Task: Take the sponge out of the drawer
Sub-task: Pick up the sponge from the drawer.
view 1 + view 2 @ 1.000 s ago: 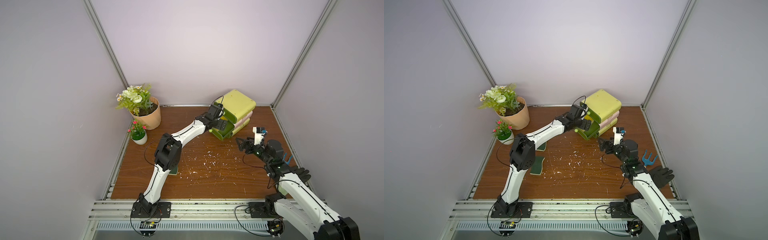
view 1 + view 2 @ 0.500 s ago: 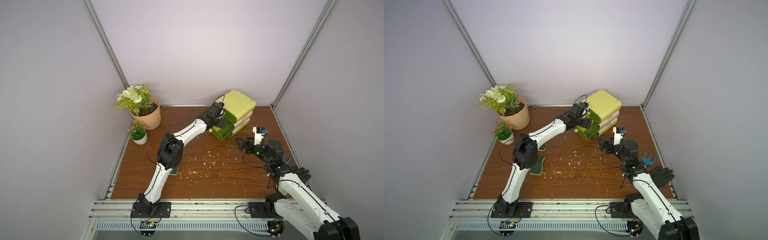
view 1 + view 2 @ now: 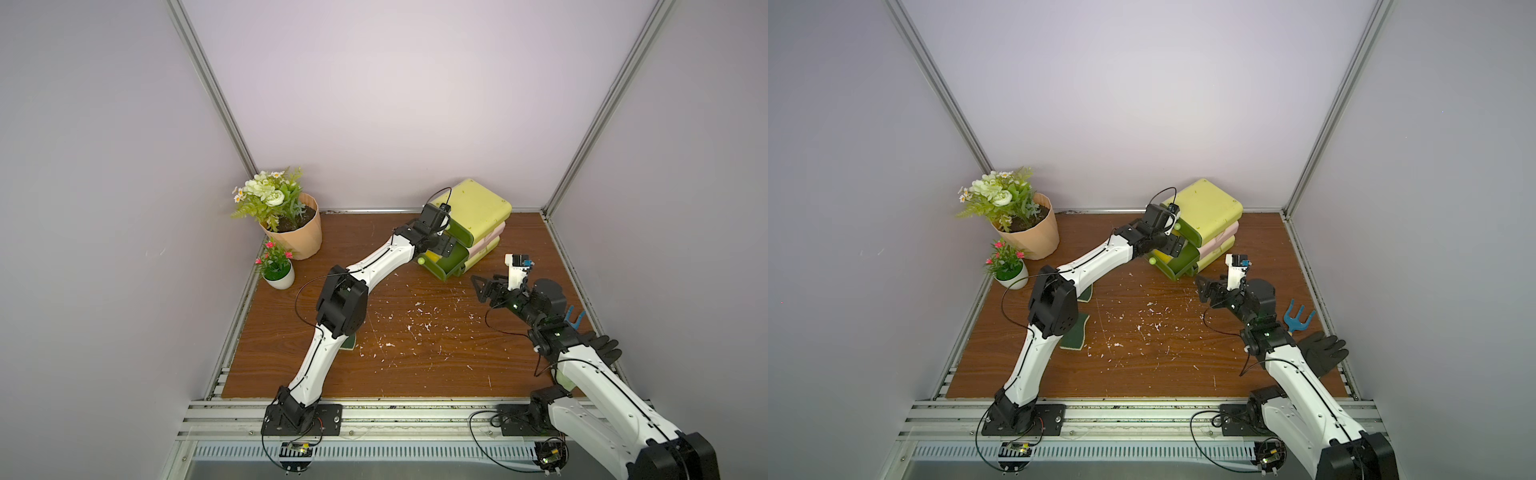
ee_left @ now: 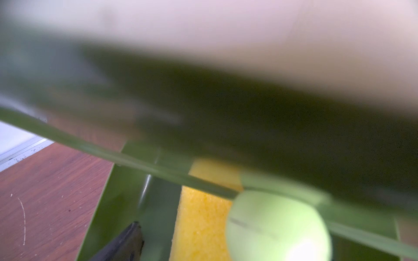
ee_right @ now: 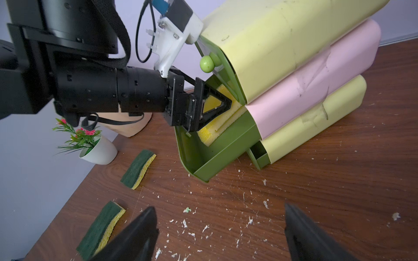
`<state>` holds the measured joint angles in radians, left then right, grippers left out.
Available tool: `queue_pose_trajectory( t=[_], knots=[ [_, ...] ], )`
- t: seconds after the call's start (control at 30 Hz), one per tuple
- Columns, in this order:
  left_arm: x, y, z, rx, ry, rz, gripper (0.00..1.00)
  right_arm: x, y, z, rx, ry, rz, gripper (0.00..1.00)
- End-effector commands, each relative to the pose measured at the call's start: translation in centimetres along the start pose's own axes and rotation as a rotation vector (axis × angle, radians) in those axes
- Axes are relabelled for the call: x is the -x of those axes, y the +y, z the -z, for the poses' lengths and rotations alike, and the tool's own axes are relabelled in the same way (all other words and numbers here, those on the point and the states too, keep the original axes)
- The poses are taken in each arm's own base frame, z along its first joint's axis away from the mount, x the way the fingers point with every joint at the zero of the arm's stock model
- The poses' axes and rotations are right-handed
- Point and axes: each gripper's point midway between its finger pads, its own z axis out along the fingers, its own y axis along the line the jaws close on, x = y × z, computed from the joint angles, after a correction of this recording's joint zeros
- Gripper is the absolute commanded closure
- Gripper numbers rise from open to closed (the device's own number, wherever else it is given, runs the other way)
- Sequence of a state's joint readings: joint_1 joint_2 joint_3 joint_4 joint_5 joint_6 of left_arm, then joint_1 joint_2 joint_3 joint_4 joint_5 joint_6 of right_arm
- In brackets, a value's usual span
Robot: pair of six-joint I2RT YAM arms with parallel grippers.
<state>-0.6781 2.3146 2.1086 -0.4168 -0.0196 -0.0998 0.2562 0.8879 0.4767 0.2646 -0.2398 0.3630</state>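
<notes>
Sponge (image 5: 233, 113): yellow, lying in the pulled-out green drawer (image 5: 217, 156) of the middle tier, its far end tucked under the tier above.
Left pincer (image 5: 222, 102): reached into that drawer with jaws apart. One fingertip (image 4: 126, 241) sits just beside the sponge's edge, and I can't tell whether it touches.
Right pincer (image 5: 219, 208): jaws apart, empty, hovering over the bench (image 5: 316, 192) in front of the stack.
Snag risk: the left wrist sits right under the top drawer's knob (image 5: 206, 64). A straight lift could catch the knob or that drawer's front.
Grip risk: closing on only the near end could let the soft sponge fold and slip free.
Stack risk: the drawer unit (image 5: 294, 45) looks like light plastic and nothing steadies it. A dragging pull might slide or tip it.
Drawer risk: pressing down on the extended drawer could lever it out.
</notes>
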Motion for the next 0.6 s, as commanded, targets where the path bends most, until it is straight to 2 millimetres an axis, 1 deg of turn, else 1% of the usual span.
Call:
queue_pose_trajectory(
  t=[0.0,0.27,0.57],
  knots=[
    [-2.6,0.2,-1.1,-0.010,0.089,-0.038,0.04,0.9,0.5,0.0,0.014,-0.022,0.024,0.09],
    [-3.5,0.1,-0.9,-0.019,0.102,-0.041,0.07,0.9,0.6,0.0,0.017,-0.023,0.025,0.09],
    [-3.3,0.5,0.2,-0.001,0.044,-0.030,0.09,0.9,0.6,0.0,0.016,-0.023,0.026,0.09]
  ],
)
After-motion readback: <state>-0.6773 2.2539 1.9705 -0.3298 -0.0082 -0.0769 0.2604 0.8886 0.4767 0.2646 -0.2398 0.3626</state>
